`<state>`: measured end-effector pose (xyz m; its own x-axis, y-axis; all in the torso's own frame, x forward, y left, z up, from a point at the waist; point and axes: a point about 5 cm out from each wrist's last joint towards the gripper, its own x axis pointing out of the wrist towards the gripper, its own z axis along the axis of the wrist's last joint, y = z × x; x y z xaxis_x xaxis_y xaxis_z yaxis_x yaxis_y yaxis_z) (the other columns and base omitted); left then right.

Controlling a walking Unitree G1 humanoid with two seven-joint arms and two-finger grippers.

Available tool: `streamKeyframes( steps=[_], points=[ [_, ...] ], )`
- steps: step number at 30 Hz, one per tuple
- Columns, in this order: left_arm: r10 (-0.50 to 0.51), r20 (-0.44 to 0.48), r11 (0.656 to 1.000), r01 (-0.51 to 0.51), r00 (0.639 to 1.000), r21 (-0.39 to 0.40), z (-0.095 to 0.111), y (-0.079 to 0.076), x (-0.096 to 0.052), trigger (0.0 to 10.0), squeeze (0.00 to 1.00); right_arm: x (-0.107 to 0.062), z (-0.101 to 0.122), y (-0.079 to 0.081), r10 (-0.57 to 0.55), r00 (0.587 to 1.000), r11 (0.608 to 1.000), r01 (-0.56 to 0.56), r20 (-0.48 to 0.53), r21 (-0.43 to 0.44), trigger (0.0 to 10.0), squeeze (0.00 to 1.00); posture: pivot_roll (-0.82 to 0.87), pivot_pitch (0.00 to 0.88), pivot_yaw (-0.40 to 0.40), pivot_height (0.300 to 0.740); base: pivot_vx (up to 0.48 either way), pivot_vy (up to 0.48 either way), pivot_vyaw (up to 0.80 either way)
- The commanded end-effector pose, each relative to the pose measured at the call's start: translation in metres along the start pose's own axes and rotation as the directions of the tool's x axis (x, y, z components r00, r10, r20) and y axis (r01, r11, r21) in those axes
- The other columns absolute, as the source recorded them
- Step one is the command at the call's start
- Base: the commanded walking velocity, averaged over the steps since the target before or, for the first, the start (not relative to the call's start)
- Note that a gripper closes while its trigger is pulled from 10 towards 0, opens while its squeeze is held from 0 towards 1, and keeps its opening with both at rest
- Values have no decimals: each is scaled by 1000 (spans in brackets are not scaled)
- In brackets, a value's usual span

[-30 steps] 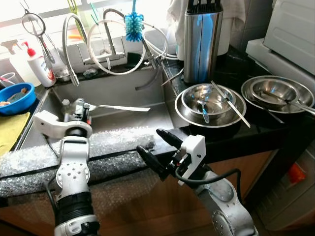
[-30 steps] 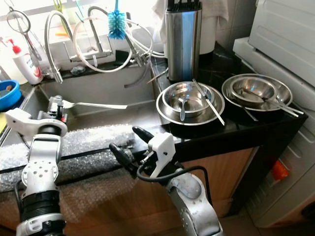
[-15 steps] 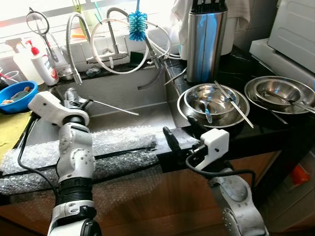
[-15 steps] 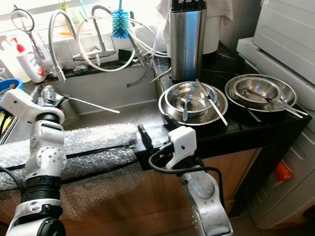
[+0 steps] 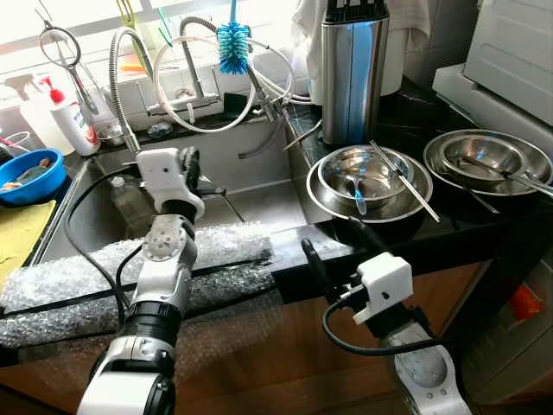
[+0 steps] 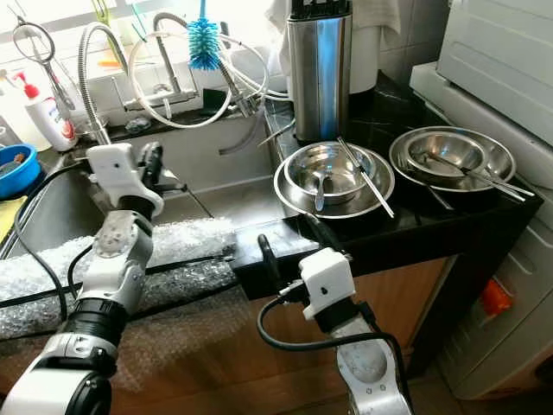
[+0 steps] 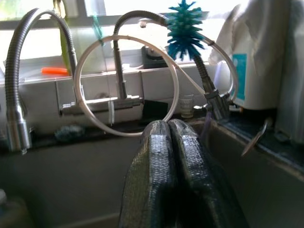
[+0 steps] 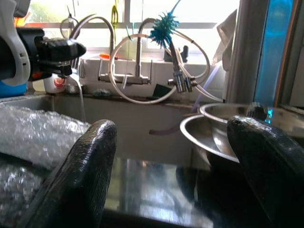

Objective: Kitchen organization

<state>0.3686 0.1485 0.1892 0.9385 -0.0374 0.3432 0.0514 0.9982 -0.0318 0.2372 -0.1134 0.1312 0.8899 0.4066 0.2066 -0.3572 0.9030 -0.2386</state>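
Item: metal utensil (image 5: 223,204), thin and long-handled, which end is which not readable
- Location: it is hanging over the sink (image 5: 268,194), slanting down from your left gripper (image 5: 187,162) towards the bubble wrap (image 5: 216,246) that is lying across the sink's front edge
- Left fingers (image 7: 161,180): they are pressing flat together and pointing at the tap; the handle appears to be pinched low between them, though the contact itself is hidden
- Right gripper (image 5: 339,246): it is down at the front edge of the black table (image 5: 449,220), fingers (image 8: 90,166) spread wide and holding nothing, just short of the nested steel bowls (image 5: 367,177)
- Handling: you are likely dealing with a light, stiff, polished piece that is probably slippery, so it is apt to swing or twist in a grip near one end; you are better off taking it nearer the middle of the handle
- Neighbours: a second stack of steel bowls (image 5: 488,160) is sitting further to the right, with loose cutlery already lying in both stacks; a knife block (image 5: 352,69) is standing behind them
- Likely step: you are carrying the piece towards a resting place, the near bowls being a plausible one
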Motion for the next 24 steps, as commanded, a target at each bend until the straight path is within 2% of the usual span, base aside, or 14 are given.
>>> streamKeyframes(
  steps=[1,4,9,15,19,24],
  points=[
    [-12,9,997,11,1000,76,1,1,3,10000,0,-1,1,3,-4,1000,1000,4,8,1,10000,0,-138,0,186,740,0,0,0],
    [-26,-13,995,27,1000,93,-5,-2,4,10000,0,-4,2,4,-10,1000,1000,10,6,4,10000,0,-149,0,191,740,0,0,0],
    [-23,-135,988,43,991,147,-21,0,7,10000,0,-10,1,5,-20,1000,1000,20,-3,2,10000,0,-156,0,195,740,0,0,0],
    [3,-212,998,12,977,69,-28,6,11,10000,0,-15,-1,8,-26,1000,1000,26,-13,6,10000,0,-163,0,199,740,0,0,0],
    [21,-247,996,1,969,87,-31,9,13,10000,0,-16,-1,9,-26,1000,1000,26,-15,7,10000,0,-165,0,200,740,0,0,0],
    [48,-342,997,-23,939,79,-41,10,11,10000,0,-16,-1,11,-21,1000,1000,21,-20,12,10000,0,-161,0,200,740,0,0,0]
  ],
)
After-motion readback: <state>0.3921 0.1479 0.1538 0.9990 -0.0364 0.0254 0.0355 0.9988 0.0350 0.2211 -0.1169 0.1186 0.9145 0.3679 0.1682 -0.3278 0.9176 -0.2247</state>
